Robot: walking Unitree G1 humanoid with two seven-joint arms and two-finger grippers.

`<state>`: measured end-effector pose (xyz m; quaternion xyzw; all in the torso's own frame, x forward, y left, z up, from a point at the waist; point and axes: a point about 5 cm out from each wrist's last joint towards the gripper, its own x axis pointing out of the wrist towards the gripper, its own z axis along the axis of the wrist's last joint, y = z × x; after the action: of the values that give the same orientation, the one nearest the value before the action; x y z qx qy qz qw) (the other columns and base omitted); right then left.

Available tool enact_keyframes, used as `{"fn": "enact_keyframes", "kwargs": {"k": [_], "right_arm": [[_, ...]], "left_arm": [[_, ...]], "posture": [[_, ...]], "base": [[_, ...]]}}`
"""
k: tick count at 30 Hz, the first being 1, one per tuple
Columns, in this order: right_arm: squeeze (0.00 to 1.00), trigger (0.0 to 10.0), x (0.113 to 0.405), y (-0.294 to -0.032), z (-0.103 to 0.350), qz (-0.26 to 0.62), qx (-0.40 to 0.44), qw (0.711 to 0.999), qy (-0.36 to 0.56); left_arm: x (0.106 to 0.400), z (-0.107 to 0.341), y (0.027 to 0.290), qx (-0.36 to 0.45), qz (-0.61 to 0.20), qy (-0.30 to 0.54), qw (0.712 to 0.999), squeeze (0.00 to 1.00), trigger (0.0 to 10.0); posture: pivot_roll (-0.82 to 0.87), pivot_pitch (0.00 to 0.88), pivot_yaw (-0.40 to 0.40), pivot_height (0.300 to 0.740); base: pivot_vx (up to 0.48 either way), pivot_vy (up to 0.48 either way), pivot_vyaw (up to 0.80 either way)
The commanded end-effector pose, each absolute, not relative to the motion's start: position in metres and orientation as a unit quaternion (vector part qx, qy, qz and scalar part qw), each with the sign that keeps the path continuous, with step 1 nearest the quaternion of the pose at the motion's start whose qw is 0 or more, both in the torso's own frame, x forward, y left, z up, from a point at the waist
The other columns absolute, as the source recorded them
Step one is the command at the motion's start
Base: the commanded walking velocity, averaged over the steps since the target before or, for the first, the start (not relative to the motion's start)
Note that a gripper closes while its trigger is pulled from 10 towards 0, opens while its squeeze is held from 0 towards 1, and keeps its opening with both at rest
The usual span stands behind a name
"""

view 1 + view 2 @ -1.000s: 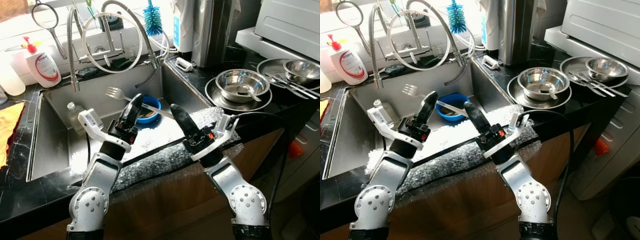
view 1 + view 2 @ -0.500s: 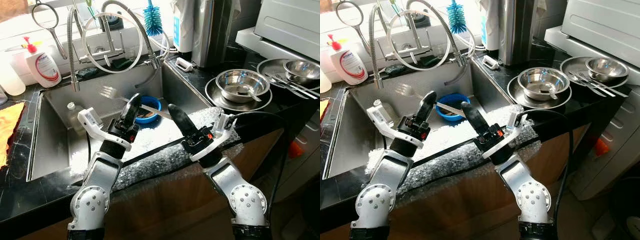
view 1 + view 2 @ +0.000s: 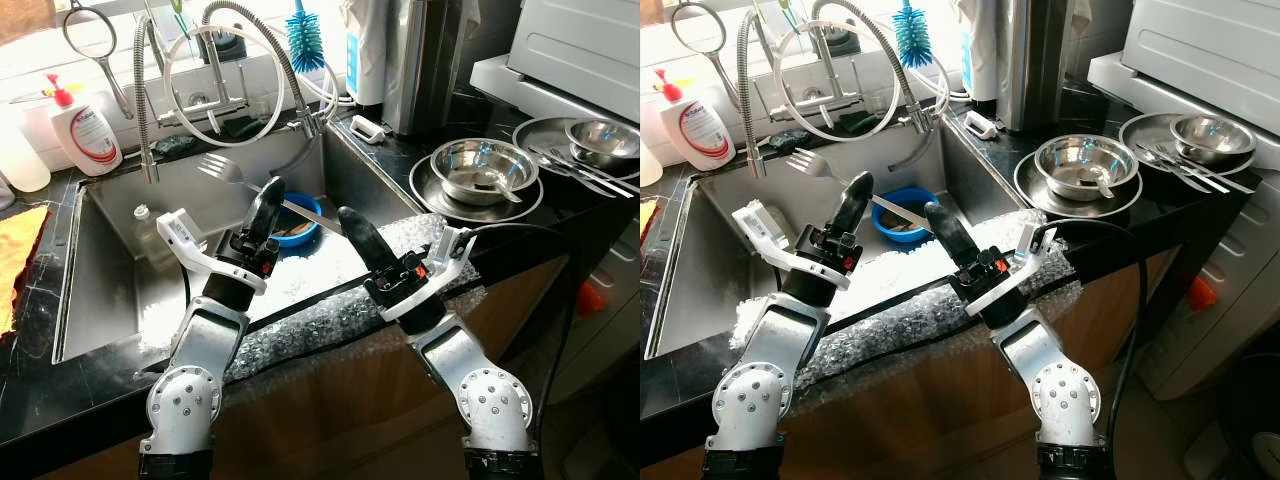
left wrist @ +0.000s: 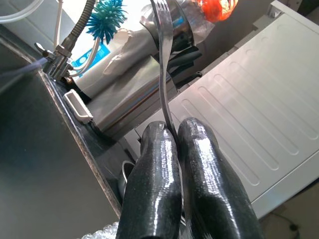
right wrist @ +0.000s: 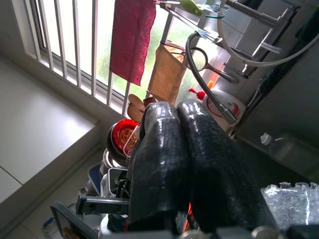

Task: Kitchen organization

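While both arms reach over the bubble wrap (image 3: 330, 315) on the counter's front edge, the right gripper (image 3: 352, 226) is clenched on the end of the fork's handle. Just beyond, the left gripper (image 3: 268, 196) pinches the fork (image 3: 222, 170) partway along its handle, tines raised over the sink (image 3: 110, 260) near its back wall, above the blue bowl (image 3: 298, 222). Thin, stiff, smooth steel like that looks light but likely to swivel; a hold nearer the middle would steady it. Steel bowls (image 3: 484, 165) sit on the counter's right side.

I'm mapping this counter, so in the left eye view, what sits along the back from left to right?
Soap bottle → strainer → coiled faucet hose → blue bottle brush → nested steel bowls → bowl on plate with cutlery.
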<state>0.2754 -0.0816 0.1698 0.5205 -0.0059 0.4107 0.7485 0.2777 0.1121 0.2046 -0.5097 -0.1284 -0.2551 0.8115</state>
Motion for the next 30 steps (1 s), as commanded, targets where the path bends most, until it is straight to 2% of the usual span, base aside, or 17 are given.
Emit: {"fn": "enact_keyframes", "kwargs": {"k": [1, 2, 7, 15, 16, 17, 18, 19, 20, 21, 22, 23, 24, 25, 26, 27, 30], "right_arm": [[0.75, 10.0, 0.264, -0.066, 0.154, 0.395, 0.548, 0.737, 0.014], [1.00, 10.0, 0.265, -0.067, 0.154, 0.390, 0.548, 0.740, 0.014], [1.00, 10.0, 0.267, -0.069, 0.155, 0.385, 0.547, 0.743, 0.011], [1.00, 10.0, 0.270, -0.070, 0.161, 0.382, 0.533, 0.755, -0.002], [0.66, 10.0, 0.271, -0.070, 0.161, 0.379, 0.525, 0.763, -0.002], [0.00, 10.0, 0.272, -0.071, 0.161, 0.373, 0.510, 0.775, -0.002], [0.00, 10.0, 0.273, -0.071, 0.161, 0.369, 0.494, 0.787, -0.003], [0.00, 10.0, 0.276, -0.073, 0.165, 0.358, 0.457, 0.814, -0.013], [0.00, 10.0, 0.277, -0.074, 0.167, 0.354, 0.448, 0.821, -0.017], [0.00, 10.0, 0.277, -0.074, 0.167, 0.354, 0.448, 0.821, -0.017], [0.00, 10.0, 0.282, -0.078, 0.172, 0.332, 0.411, 0.848, -0.029], [0.00, 10.0, 0.283, -0.080, 0.173, 0.327, 0.401, 0.855, -0.032], [0.00, 10.0, 0.287, -0.083, 0.178, 0.313, 0.326, 0.891, -0.049], [0.00, 10.0, 0.287, -0.083, 0.178, 0.313, 0.326, 0.891, -0.049], [0.00, 10.0, 0.288, -0.085, 0.183, 0.307, 0.285, 0.905, -0.064], [0.00, 10.0, 0.289, -0.089, 0.192, 0.292, 0.233, 0.923, -0.088], [0.00, 10.0, 0.290, -0.094, 0.198, 0.257, 0.153, 0.947, -0.117]], "left_arm": [[0.276, 0.196, 0.111, -0.545, -0.222, -0.126, 0.799, 0.00, 0.0], [0.277, 0.196, 0.113, -0.547, -0.217, -0.128, 0.799, 0.00, 0.0], [0.279, 0.198, 0.118, -0.551, -0.200, -0.134, 0.799, 0.00, 0.0], [0.286, 0.213, 0.140, -0.562, -0.162, -0.177, 0.792, 0.00, 0.0], [0.287, 0.215, 0.143, -0.560, -0.154, -0.183, 0.793, 0.00, 0.0], [0.288, 0.216, 0.148, -0.557, -0.139, -0.190, 0.797, 0.00, 0.0], [0.289, 0.219, 0.152, -0.553, -0.124, -0.198, 0.800, 0.00, 0.0], [0.291, 0.225, 0.160, -0.506, -0.097, -0.219, 0.828, 0.00, 0.7], [0.291, 0.229, 0.161, -0.468, -0.101, -0.229, 0.848, 0.00, 0.7], [0.291, 0.229, 0.161, -0.468, -0.101, -0.229, 0.848, 0.00, 0.7], [0.293, 0.232, 0.160, -0.410, -0.091, -0.233, 0.877, 0.00, 5.5], [0.293, 0.233, 0.160, -0.396, -0.088, -0.234, 0.884, 0.00, 5.5], [0.294, 0.233, 0.164, -0.365, -0.061, -0.238, 0.898, 0.00, 10.0], [0.294, 0.233, 0.164, -0.365, -0.061, -0.238, 0.898, 0.00, 10.0], [0.294, 0.233, 0.166, -0.330, -0.049, -0.240, 0.912, 0.00, 10.0], [0.295, 0.230, 0.168, -0.259, -0.029, -0.237, 0.936, 0.00, 10.0], [0.297, 0.218, 0.171, -0.184, -0.010, -0.215, 0.959, 0.00, 10.0]], "posture": [[-0.19, 0.000, 0.103, 0.740], [-0.19, 0.000, 0.101, 0.740], [-0.19, 0.000, 0.102, 0.740], [-0.19, 0.000, 0.105, 0.740], [-0.19, 0.000, 0.105, 0.740], [-0.19, 0.000, 0.105, 0.740], [-0.19, 0.000, 0.105, 0.740], [-0.19, 0.000, 0.106, 0.740], [-0.19, 0.000, 0.106, 0.740], [-0.19, 0.000, 0.106, 0.740], [-0.19, 0.000, 0.108, 0.740], [-0.19, 0.000, 0.108, 0.740], [-0.19, 0.000, 0.109, 0.740], [-0.19, 0.000, 0.109, 0.740], [-0.20, 0.000, 0.111, 0.740], [-0.20, 0.000, 0.111, 0.740], [-0.21, 0.000, 0.118, 0.740]], "base": [[0.000, 0.000, 0.00], [0.000, 0.000, 0.00], [0.000, 0.000, 0.00], [0.000, 0.000, 0.00], [0.000, 0.000, 0.00], [0.000, 0.000, 0.00], [0.000, 0.000, 0.00], [0.000, 0.000, 0.00], [0.000, 0.000, 0.00], [0.000, 0.000, 0.00], [0.000, 0.000, 0.00], [0.000, 0.000, 0.00], [0.000, 0.000, 0.00], [0.000, 0.000, 0.00], [0.000, 0.000, 0.00], [0.000, 0.000, 0.00], [0.000, 0.000, 0.00]]}}
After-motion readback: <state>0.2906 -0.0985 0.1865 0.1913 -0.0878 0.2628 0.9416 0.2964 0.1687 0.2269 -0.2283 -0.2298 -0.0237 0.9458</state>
